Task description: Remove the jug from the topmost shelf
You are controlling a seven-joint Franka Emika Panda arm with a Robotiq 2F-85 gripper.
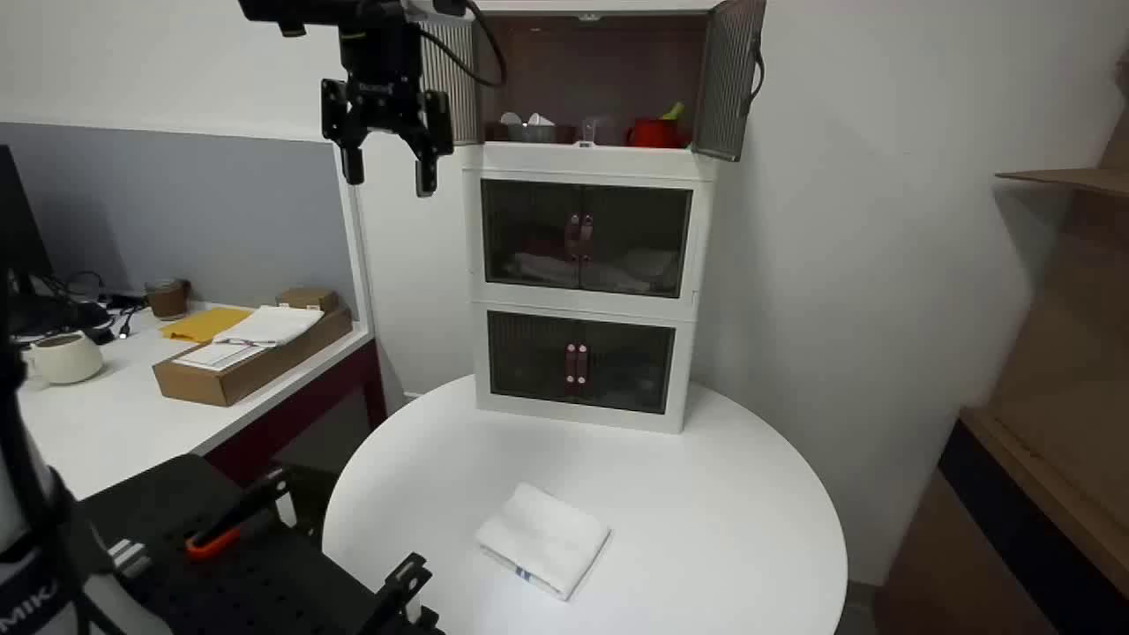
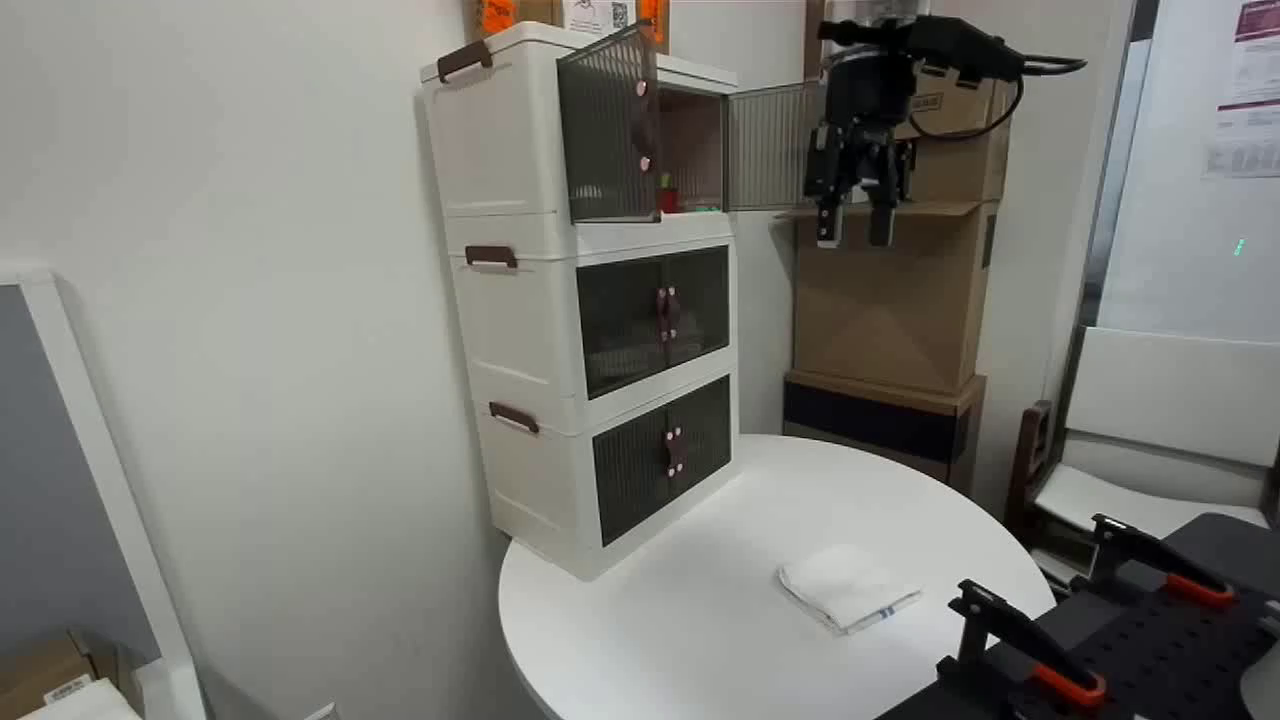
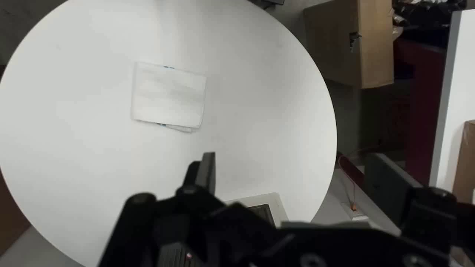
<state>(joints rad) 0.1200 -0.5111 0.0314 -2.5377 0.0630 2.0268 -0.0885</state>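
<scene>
In an exterior view, find the likely jug [image 1: 596, 130] on the topmost shelf [image 1: 578, 79], between a grey bowl [image 1: 532, 133] at nine o'clock, holding or hiding white pieces [image 1: 541, 121], and a red pot [image 1: 654, 134] at three, holding or hiding something green [image 1: 675, 111]: could topple if brushed by the empty, wide-spread tool [image 1: 389, 181]. In an exterior view, lose the jug, likely behind the near door [image 2: 607, 125]; might snag the far door [image 2: 770, 150] if entering sideways. In the wrist view, see cloth [image 3: 169, 96] at ten o'clock, no jug.

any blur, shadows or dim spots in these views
Wrist view: gripper blurred and dark up close, folded white towel low-contrast against white table; in an exterior view: topmost shelf dim inside, cardboard flap throwing a soft shadow on the wall.
</scene>
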